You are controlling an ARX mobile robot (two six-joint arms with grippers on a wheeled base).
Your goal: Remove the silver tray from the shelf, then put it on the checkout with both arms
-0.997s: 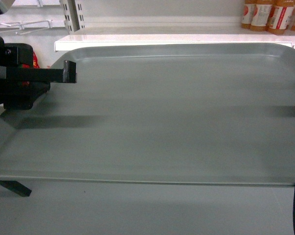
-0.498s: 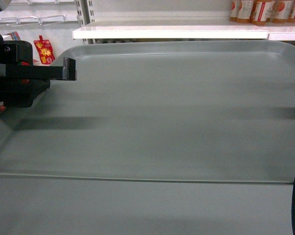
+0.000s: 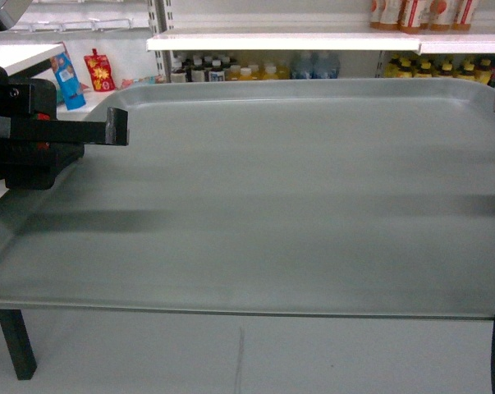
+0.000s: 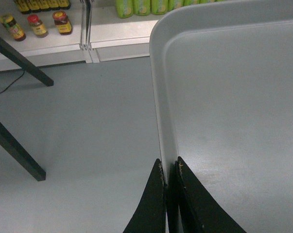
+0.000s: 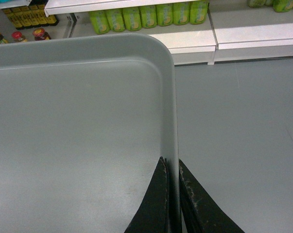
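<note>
Now the view behind the silver tray (image 3: 296,189) has shifted: a second ago a white shelf board sat just past its far rim at 12 o'clock, and half a second ago that board had slid higher. It now stands well above the rim, with a row of bottles (image 3: 255,67) showing beneath it – a sign that the robot is backing or turning away from the shelf (image 3: 313,41) with the tray carried level between both arms. The tray itself has kept its place in the head view. The left gripper (image 4: 169,194) is clamped on the tray's left rim, one finger either side of the lip; the right gripper (image 5: 173,199) is pinched the same way on the right rim. Under the tray both wrist views show only grey floor (image 4: 78,145), so it hangs in the air, clear of any support. I judge the take-off step done and the carry under way – no checkout counter is yet clearly in sight.
</note>
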